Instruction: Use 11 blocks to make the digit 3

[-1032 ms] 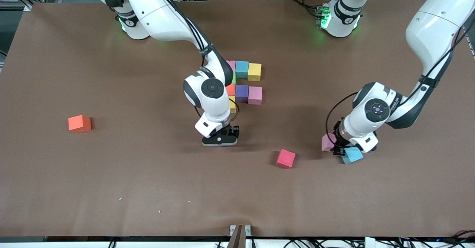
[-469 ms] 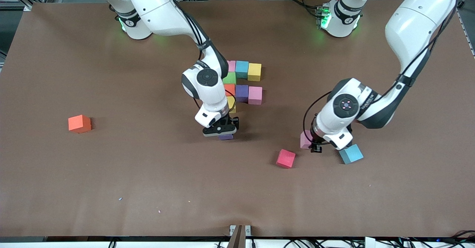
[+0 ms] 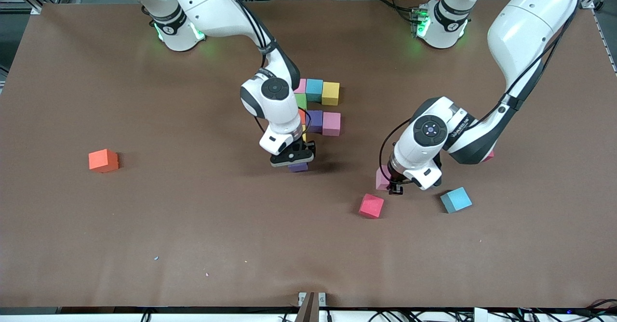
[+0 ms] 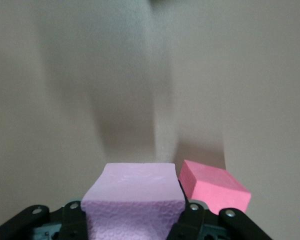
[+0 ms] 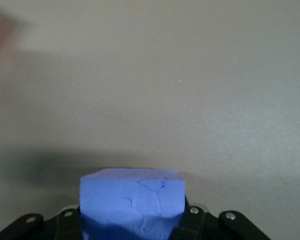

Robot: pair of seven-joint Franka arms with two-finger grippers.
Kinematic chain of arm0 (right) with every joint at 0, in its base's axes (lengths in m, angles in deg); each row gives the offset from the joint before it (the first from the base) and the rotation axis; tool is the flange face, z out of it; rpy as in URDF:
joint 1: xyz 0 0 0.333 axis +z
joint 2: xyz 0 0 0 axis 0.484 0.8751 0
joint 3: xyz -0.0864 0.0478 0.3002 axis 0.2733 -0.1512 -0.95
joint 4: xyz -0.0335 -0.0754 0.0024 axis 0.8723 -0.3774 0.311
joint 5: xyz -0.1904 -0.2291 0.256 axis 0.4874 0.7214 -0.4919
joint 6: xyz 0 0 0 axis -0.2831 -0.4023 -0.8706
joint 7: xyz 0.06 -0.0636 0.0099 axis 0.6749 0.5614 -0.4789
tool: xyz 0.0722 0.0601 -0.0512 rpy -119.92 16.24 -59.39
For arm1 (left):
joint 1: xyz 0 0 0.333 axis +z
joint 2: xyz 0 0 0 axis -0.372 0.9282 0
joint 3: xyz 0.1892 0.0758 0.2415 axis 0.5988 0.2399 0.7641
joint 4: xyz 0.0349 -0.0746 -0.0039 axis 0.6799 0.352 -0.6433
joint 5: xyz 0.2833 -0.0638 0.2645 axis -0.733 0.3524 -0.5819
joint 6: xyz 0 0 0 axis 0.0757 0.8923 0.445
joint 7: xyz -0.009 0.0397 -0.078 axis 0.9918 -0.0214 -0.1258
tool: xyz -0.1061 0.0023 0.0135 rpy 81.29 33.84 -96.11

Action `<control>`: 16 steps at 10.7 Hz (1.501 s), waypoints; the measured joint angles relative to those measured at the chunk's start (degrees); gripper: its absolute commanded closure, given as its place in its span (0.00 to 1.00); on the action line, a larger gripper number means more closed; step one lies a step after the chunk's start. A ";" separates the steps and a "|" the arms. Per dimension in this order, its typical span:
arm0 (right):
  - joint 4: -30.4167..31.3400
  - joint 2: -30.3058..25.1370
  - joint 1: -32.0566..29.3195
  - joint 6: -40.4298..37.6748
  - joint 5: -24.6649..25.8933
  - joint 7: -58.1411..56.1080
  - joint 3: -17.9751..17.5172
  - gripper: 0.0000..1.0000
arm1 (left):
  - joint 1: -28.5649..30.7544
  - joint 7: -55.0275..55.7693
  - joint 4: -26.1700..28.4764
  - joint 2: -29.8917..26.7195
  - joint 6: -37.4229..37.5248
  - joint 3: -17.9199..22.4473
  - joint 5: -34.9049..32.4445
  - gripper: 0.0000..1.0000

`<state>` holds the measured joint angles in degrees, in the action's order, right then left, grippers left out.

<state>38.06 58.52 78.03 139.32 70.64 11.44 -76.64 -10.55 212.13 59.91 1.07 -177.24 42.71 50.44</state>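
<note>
We see a brown table with a partly built cluster of blocks. Our right gripper grips a purple block over the table just beside the cluster; our left gripper grips a pale pink block. We should square each cube before lowering it.

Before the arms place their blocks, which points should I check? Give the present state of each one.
1. Left gripper shut on the pale pink block: ok.
2. Right gripper shut on the purple block: ok.
3. Purple block sits straight between the fingers: ok.
4. Red block is not under the pale pink block: ok.
5. Free place in the digit group for the purple block: cannot tell, the right arm hides part of it.
</note>
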 measured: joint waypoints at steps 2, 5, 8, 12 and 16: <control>1.57 0.01 -0.02 0.14 0.00 0.00 0.05 0.92 | -0.05 0.00 -0.14 0.02 0.10 0.07 0.08 0.96; 2.04 0.01 -0.02 0.18 -0.08 0.35 0.04 0.92 | -0.11 0.00 -0.19 0.08 0.13 0.13 0.46 0.96; 2.08 0.01 -0.02 0.18 -0.22 1.01 -0.05 0.92 | -1.84 0.29 -0.37 0.28 0.13 0.25 1.39 0.96; 2.07 0.00 -0.01 0.60 -2.34 1.62 -0.65 0.92 | -3.47 1.22 -1.06 0.59 0.13 0.46 1.40 0.96; 2.07 0.00 0.00 0.82 -4.42 1.96 -0.78 0.92 | -6.23 2.41 -2.76 1.66 0.13 1.56 1.40 0.96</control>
<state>40.13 58.53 78.03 140.14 66.22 13.40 -77.41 -16.78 214.54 57.15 2.73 -177.11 44.27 51.85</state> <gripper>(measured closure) 0.405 0.436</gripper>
